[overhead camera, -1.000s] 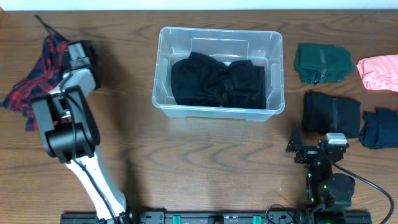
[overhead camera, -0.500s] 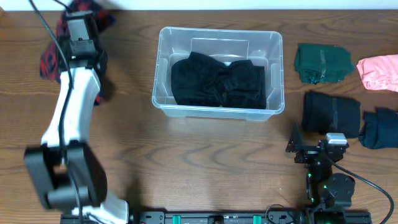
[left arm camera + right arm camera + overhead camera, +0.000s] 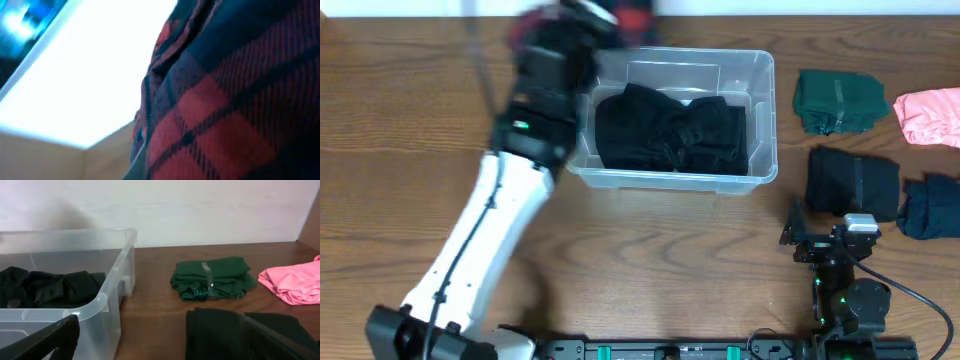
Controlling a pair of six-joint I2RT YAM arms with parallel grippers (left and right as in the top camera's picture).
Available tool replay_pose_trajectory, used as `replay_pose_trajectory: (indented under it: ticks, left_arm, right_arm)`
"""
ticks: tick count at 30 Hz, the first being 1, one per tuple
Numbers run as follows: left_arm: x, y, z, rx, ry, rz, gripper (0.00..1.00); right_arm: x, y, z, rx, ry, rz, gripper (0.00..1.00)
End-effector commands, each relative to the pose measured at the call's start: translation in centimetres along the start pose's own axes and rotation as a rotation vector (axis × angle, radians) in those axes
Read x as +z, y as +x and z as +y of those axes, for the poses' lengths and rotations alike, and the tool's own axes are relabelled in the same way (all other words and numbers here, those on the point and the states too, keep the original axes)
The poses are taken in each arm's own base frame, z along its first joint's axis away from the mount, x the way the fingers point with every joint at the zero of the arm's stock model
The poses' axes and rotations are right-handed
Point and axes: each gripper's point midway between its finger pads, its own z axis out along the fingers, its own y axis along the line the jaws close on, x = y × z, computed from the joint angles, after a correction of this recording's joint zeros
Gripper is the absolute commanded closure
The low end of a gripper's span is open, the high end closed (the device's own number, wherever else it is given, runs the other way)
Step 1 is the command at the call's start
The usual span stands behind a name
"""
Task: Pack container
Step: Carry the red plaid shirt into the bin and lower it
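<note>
The container [image 3: 672, 178] sits at upper centre of the surface [image 3: 650, 260], a crumpled garment [image 3: 670, 132] inside it. The left arm [image 3: 505, 215] stretches from lower left to the container's upper-left corner, where a cloth [image 3: 636, 16] hangs at the top edge (blurred there). To the right lie the near folded piece [image 3: 838, 101] and the edge piece [image 3: 928, 115]. Below them are the lower piece [image 3: 853, 182] and the corner piece [image 3: 932, 208]. The right arm [image 3: 840, 275] sits at lower right.

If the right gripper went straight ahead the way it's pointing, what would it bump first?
Most likely the white wall behind the table; the right gripper would pass over the folded black cloth and the green cloth.
</note>
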Motion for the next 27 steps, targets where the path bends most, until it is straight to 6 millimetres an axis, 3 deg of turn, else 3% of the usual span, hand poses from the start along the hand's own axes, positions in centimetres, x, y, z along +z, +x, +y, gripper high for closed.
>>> replay_pose_trajectory:
  ticks: [1, 5, 11, 17, 21, 22, 25, 27]
  left_arm:
    - [-1.2, -2.6, -3.0, 0.119, 0.051, -0.069, 0.94]
    - [-0.9, -3.2, -7.4, 0.226, 0.119, -0.082, 0.94]
    - [1.3, -1.7, -13.3, 0.334, 0.207, -0.033, 0.94]
    - [2.9, 0.1, -18.5, 0.416, 0.303, -0.001, 0.94]
    - [2.9, 0.8, -20.8, 0.446, 0.35, 0.006, 0.94]
    - [2.8, 0.8, -21.2, 0.451, 0.355, 0.005, 0.85]
    - [2.2, 0.4, -21.9, 0.445, 0.367, -0.004, 0.4]
    - [1.7, 0.1, -22.5, 0.419, 0.374, -0.01, 0.29]
  right_arm:
    - [0.0, 0.0, -0.1, -0.013, 0.005, 0.0, 0.01]
    - [0.0, 0.0, -0.1, -0.013, 0.005, 0.0, 0.01]
    - [0.0, 0.0, -0.1, -0.013, 0.005, 0.0, 0.01]
    - [0.0, 0.0, -0.1, -0.013, 0.005, 0.0, 0.01]
    - [0.0, 0.0, -0.1, -0.013, 0.005, 0.0, 0.01]
    - [0.0, 0.0, -0.1, -0.013, 0.005, 0.0, 0.01]
    - [0.0, 0.0, -0.1, -0.013, 0.005, 0.0, 0.01]
    - [0.0, 0.0, -0.1, -0.013, 0.005, 0.0, 0.01]
